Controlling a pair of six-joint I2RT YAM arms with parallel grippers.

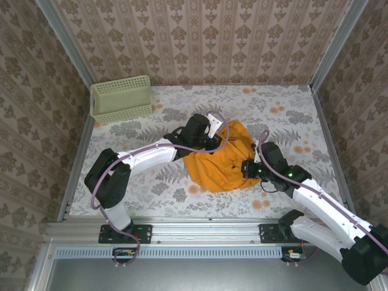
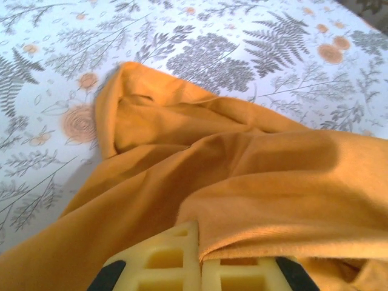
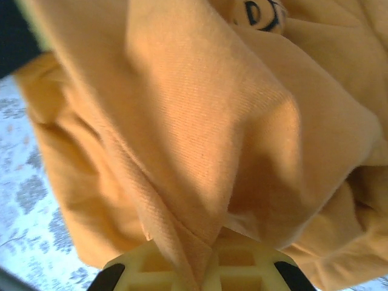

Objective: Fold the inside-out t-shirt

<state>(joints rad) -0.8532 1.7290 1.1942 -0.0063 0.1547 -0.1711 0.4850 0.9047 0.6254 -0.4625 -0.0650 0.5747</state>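
Worktop (image 1: 291,115) is covered in a white print of grey ferns and orange blooms, boxed on three sides by walls (image 1: 200,36) of brown damask paper. Pale green basket (image 1: 121,100) sits in the 10 o'clock corner. Orange t-shirt (image 1: 221,167) lies crumpled near the middle, well apart from the basket. Left pincer (image 2: 200,264) is clenched on cloth at its 10 o'clock edge. Right pincer (image 3: 209,267) grips a fold at 3 o'clock, with dark lettering (image 3: 260,15) just past it.

Bright, even light from above; the wrist views are soft, with glare on the crumpled orange-yellow cloth t-shirt (image 3: 182,121).
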